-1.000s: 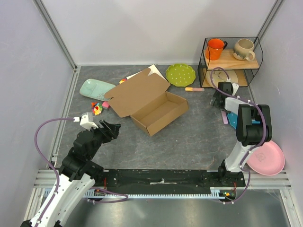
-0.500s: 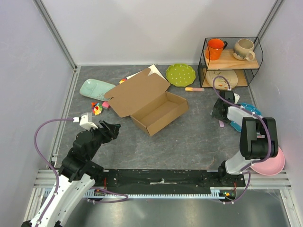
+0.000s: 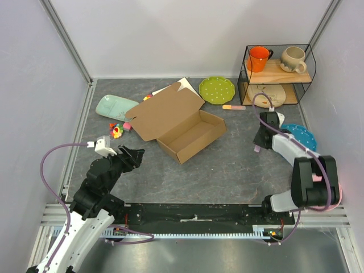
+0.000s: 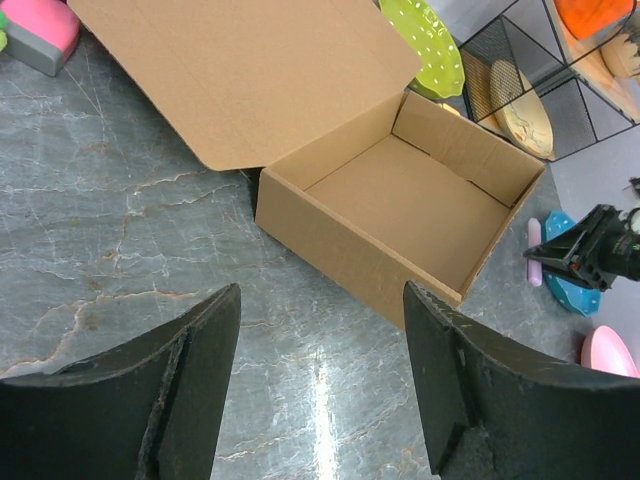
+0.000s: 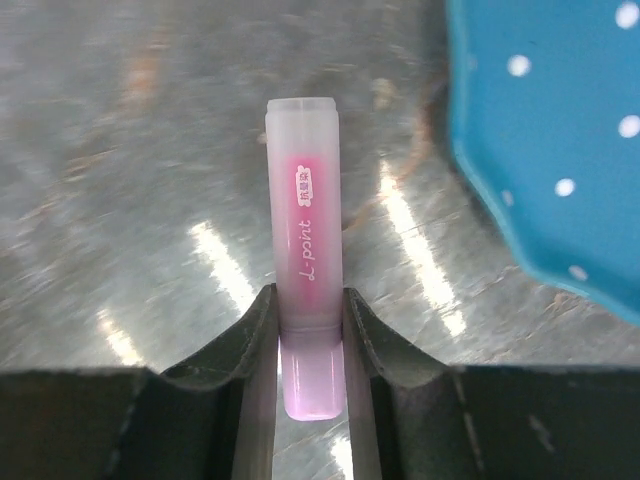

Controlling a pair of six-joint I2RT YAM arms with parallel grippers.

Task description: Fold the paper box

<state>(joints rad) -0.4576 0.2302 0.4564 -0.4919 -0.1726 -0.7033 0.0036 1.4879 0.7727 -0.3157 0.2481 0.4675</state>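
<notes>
At far left, a smooth mint-green tray [image 3: 114, 106] with rounded corners, on a grey marbled tabletop [image 3: 239, 165] with a slight sheen.

Below that, the left gripper [image 4: 321, 292]: matte black, wedge-shaped fingers spread wide, nothing between them, hovering above the stone-patterned surface and aimed at the box, well apart from it.

Left of centre, the paper box [image 3: 193, 135]: plain brown corrugated cardboard, walls already upright as a shallow rectangular tray, lid flap thrown back flat toward the far left, rounded tab at its outer edge.

Behind the box, a round lime-green plate [image 3: 216, 90] with pale dots and a scalloped rim. Further right, a black wire shelf [image 3: 274, 74] with wooden boards.

At right, the right gripper [image 5: 307, 300], clamped on a pen [image 5: 302, 200]: frosted translucent plastic, pink core, flat cap end away from the fingers. Just beside it, a glossy teal plate [image 5: 560, 120] with white dots.

Only in the right wrist view: both pads pressed against the pen's sides, and its lettering. Clearest in the left wrist view: the box's bare inner floor and cut wall edges. Only from above: both arms and the box together.
</notes>
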